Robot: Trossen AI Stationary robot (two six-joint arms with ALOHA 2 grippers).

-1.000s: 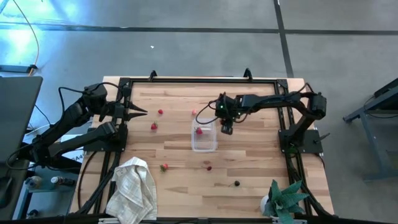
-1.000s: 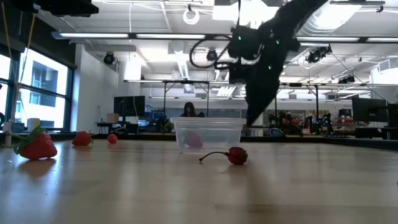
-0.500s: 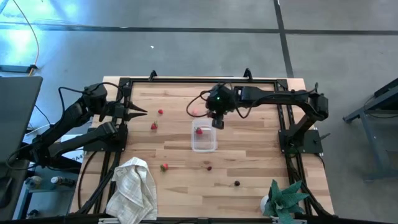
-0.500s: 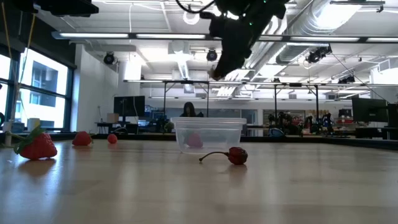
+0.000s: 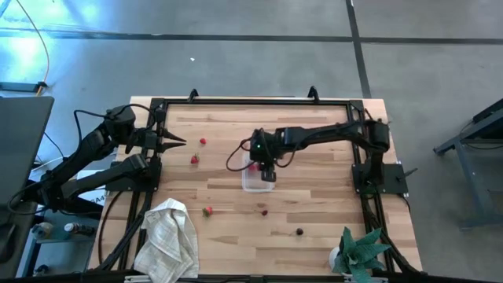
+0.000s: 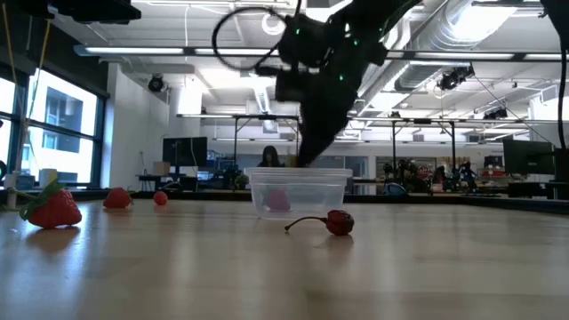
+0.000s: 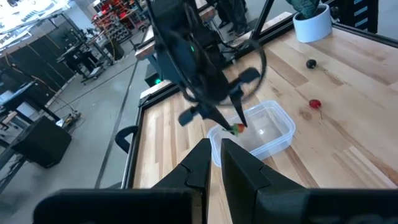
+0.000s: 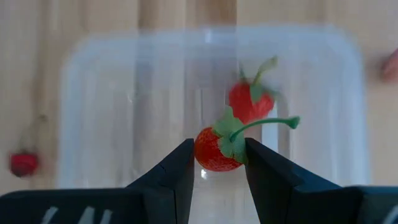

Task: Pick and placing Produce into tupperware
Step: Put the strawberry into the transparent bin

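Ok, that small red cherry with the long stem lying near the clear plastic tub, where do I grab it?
Take the cherry by its round red body, not the stem: that is thin and lies low on the wooden table. Come straight down from above, straddling the body across its width; nothing crowds it.

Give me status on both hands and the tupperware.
Right hand shut on a strawberry, above the tupperware. One strawberry in the tupperware already. Left hand shut, parked at table's left edge. Nothing blocking the drop.
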